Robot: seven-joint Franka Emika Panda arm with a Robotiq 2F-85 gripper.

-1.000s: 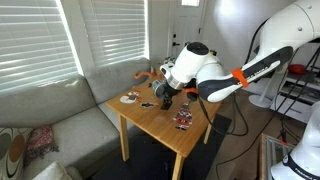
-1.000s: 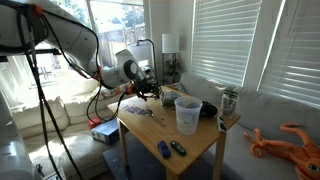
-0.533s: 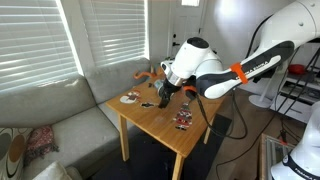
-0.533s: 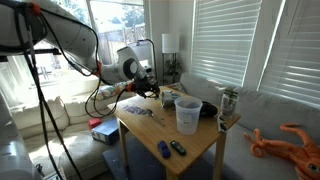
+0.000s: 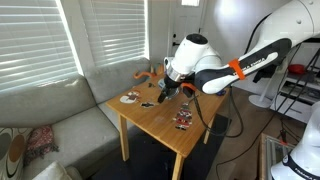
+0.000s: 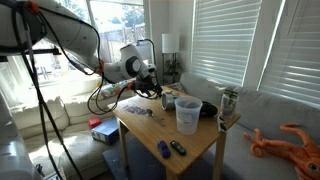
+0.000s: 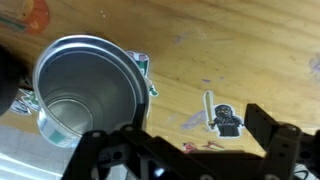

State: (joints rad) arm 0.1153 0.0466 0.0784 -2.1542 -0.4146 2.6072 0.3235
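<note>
My gripper is open and empty, with its dark fingers spread over the wooden table. A shiny metal cup stands upright just beside it, and I look down into the empty cup. A small black ninja sticker lies on the wood between the fingers. In both exterior views the gripper hovers low over the far part of the table.
A translucent plastic cup, a black bowl, a can and two small toy cars are on the table. Stickers and small items also lie there. An orange octopus toy sits on the grey couch.
The arm has shifted a little across the table toward the cups and risen slightly. The gripper stays open. Nothing on the table has moved.
</note>
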